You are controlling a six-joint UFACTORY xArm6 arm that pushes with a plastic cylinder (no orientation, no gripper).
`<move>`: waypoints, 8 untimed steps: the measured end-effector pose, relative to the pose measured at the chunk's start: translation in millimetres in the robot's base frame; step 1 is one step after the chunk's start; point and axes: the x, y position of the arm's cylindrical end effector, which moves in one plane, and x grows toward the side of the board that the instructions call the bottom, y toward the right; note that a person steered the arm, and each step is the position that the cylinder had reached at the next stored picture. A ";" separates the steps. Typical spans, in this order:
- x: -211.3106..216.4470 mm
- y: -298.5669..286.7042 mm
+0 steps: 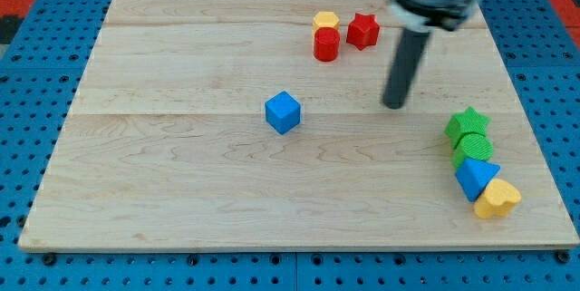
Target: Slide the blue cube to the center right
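Observation:
The blue cube (283,111) sits near the middle of the wooden board (181,191), alone. My tip (394,104) is to the right of the cube, well apart from it, at about the same height in the view. The dark rod rises from the tip up to the arm's grey end at the view's top right.
A red cylinder (326,44), a yellow block (326,21) and a red star-like block (362,31) cluster at the top. At the right edge stand a green star (468,125), a green cylinder (475,149), a blue triangular block (475,179) and a yellow heart (497,199).

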 end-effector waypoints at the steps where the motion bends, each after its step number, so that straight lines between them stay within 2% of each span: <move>1: 18.8 -11.9; 2: 55.9 -61.8; 3: 40.0 -166.6; 4: 20.1 -181.8; 6: -10.3 -98.2; 7: -46.2 -163.7; 8: -70.3 -142.2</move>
